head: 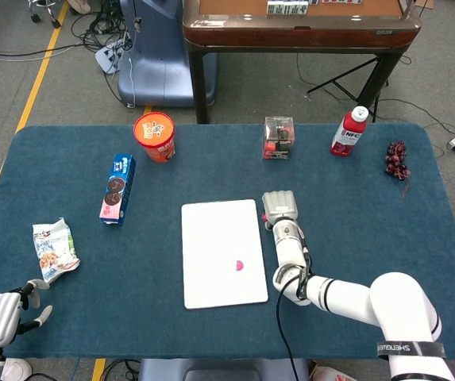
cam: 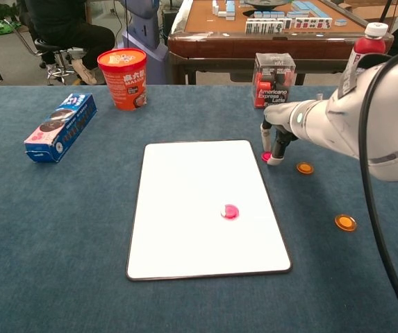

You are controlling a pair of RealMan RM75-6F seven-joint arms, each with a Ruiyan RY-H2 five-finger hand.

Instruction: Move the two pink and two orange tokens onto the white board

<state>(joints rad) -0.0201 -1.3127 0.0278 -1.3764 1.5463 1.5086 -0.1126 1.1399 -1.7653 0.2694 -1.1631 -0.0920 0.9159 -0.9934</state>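
The right hand's (cam: 276,136) fingers (cam: 278,148) point down, touching a pink token (cam: 266,157) on the table (cam: 60,229) just beside the white board (cam: 199,208), where another pink token (cam: 230,211) lies; whether they grip cannot be told.

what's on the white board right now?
One pink token lies on the white board, right of its middle. The second pink token is off its right edge, under the right hand's fingertips and partly covered. Both orange tokens lie on the cloth.
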